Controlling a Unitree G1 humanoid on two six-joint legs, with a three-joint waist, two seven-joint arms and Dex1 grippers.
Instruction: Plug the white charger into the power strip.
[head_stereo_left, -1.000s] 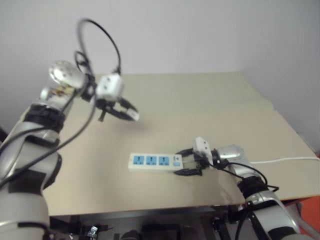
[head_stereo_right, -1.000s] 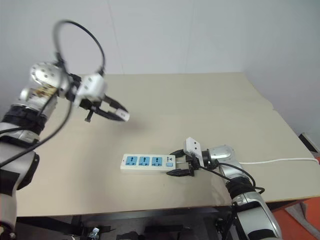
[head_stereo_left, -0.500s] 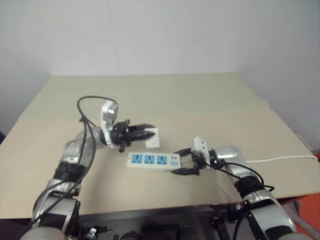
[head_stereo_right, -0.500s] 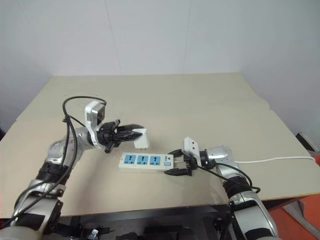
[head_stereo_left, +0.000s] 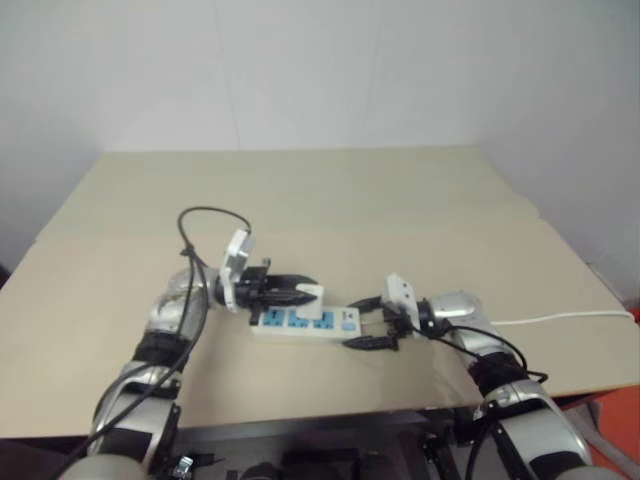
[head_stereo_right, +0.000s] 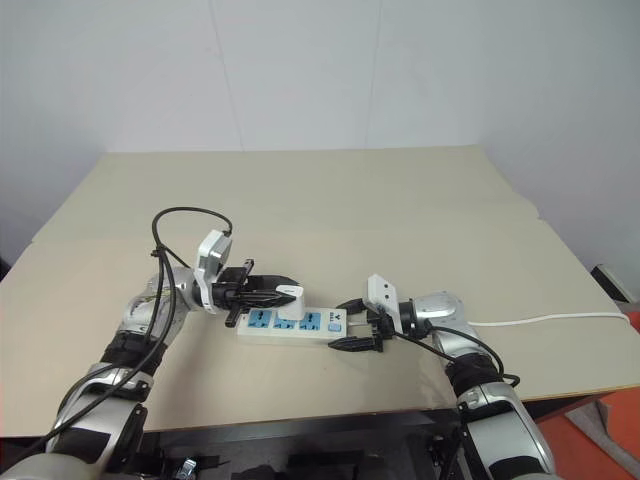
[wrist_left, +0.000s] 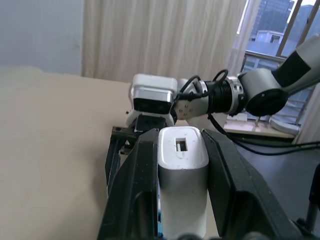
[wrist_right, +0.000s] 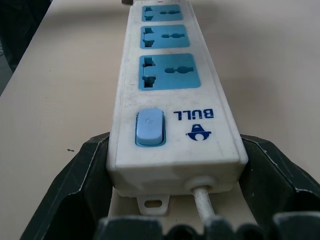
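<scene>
From the head camera, the power strip (head_stereo_right: 292, 325) lies flat on the tan surface (head_stereo_right: 400, 220) near its front edge, its three blue sockets facing up and its thin cord (head_stereo_right: 545, 321) running off toward 3 o'clock. The left hand (head_stereo_right: 285, 295) reaches in level from 9 o'clock, closed on the white charger (head_stereo_right: 291, 305), which hangs in the air over the strip's middle socket (neither seated nor touching). The right hand (head_stereo_right: 350, 322) brackets the strip's switch end from 3 o'clock.

The left wrist camera shows the charger (wrist_left: 182, 187) squeezed between two black fingers (wrist_left: 137, 190), with the right arm beyond it.

The right wrist camera shows the strip's switch end (wrist_right: 172, 150) between the right hand's spread fingers (wrist_right: 87, 180), one along each long side.
</scene>
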